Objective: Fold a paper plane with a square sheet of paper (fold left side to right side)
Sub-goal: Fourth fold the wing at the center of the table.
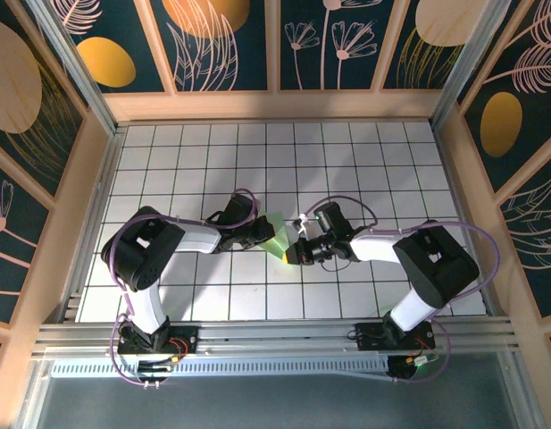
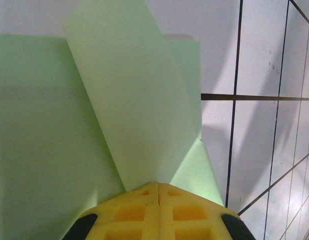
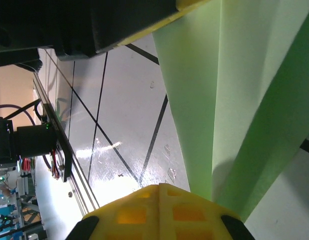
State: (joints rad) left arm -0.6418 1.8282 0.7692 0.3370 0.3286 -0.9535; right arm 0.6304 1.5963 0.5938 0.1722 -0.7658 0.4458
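Observation:
The square sheet of paper (image 1: 277,236), pale green, lies mid-table between the two grippers, with one part lifted and curling over the rest. My left gripper (image 1: 257,231) is shut on it. In the left wrist view the raised flap (image 2: 134,100) rises straight from the closed yellow fingertips (image 2: 158,184), over the flat part of the sheet (image 2: 39,140). My right gripper (image 1: 296,251) is shut at the sheet's near right corner. In the right wrist view the paper (image 3: 234,100) runs past and behind the right fingertip (image 3: 194,200), and no paper shows between the jaws.
The white grid table (image 1: 364,161) is walled by wooden rails and patterned panels. An aluminium rail (image 1: 257,335) runs along the near edge by the arm bases. The left gripper's black body (image 3: 94,25) hangs close beside the right gripper.

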